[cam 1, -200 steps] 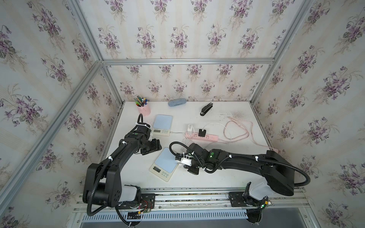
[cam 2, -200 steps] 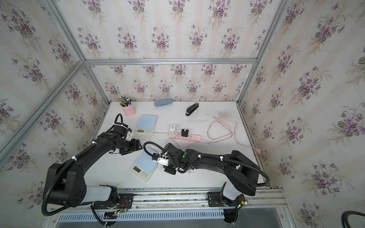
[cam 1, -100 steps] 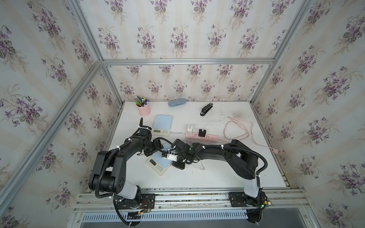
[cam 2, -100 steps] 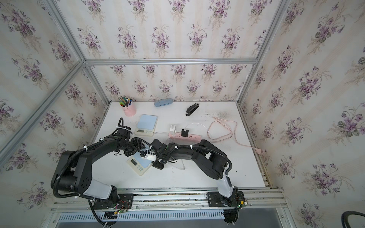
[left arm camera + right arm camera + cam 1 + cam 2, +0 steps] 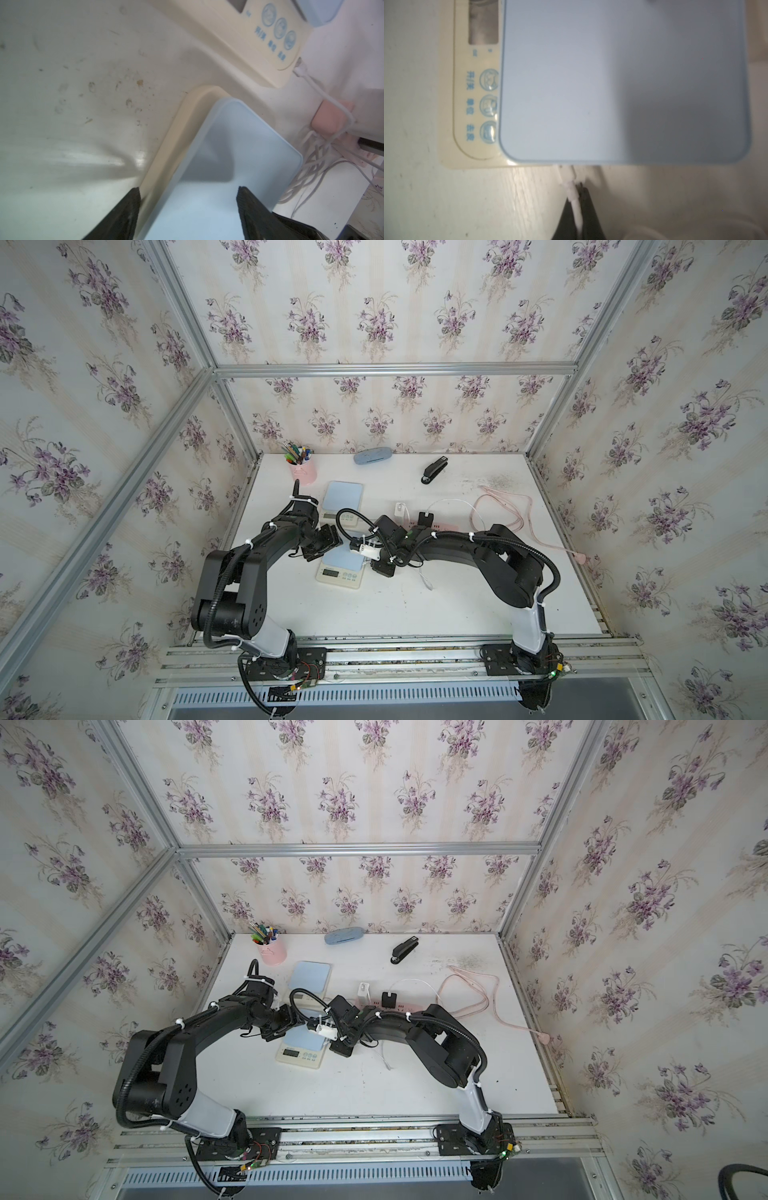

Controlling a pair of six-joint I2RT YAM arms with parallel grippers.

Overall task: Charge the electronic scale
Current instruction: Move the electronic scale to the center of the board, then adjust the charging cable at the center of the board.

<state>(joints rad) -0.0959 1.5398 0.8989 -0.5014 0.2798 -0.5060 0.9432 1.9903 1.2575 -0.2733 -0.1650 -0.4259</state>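
Right wrist view: the electronic scale [image 5: 612, 83] has a pale blue square platform with rounded corners, set on a cream body. The body projects past one platform edge as a control strip. The strip carries a grey display window [image 5: 483, 27] and a row of three round blue buttons [image 5: 489, 106], each with a blue printed label beside it.

The right fingers [image 5: 589, 209] are pressed together, pinching a white connector [image 5: 572, 191]. The connector tip reaches the scale's side just below the platform edge. Whether it is seated cannot be told.

In both top views, the scale lies flat on the tabletop [image 5: 457, 605], at about 8 o'clock from the tabletop's centre. Its control strip is at the 6 o'clock edge. The right fingers are at the scale's 3 o'clock side.

Left wrist view: the left fingers [image 5: 128, 209] are spread, one over the platform and one beyond the scale's edge, gripping nothing. A second scale [image 5: 278, 29] of the same make lies at 12 o'clock from the first, with a white cable [image 5: 299, 69] plugged into its side. A pink power strip [image 5: 440, 526] lies at 2 o'clock.
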